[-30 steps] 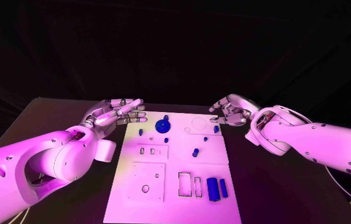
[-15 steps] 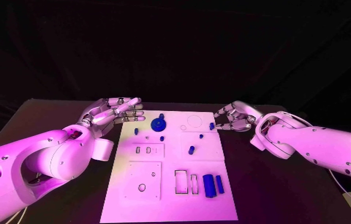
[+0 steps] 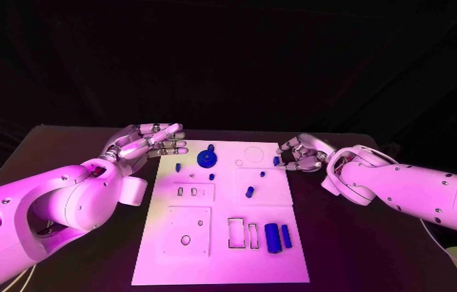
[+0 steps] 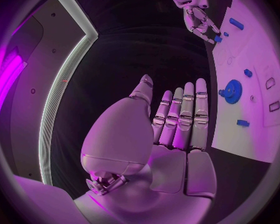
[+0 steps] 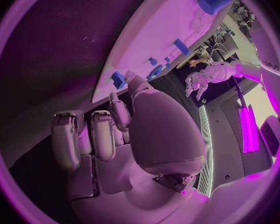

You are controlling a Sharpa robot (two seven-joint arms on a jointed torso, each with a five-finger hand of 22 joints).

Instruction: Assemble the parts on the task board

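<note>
Task board (image 3: 224, 239) between left hand (image 3: 142, 145) and right hand (image 3: 303, 153)

My right hand (image 5: 124, 134) hangs over the dark surface (image 5: 59, 59) beside the task board (image 5: 171, 20), fingers curled in and holding nothing — a small blue part (image 5: 119, 79) stands just past my fingertips. Across the board, my left hand (image 5: 199, 82) hovers, fingers spread.

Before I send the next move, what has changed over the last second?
The right hand has come down toward the task board, its fingers now near the small blue part at the board's right edge; whether they touch it is unclear. The left hand stays open beside the board's far left corner. The parts have not moved; the camera shifted slightly.
</note>
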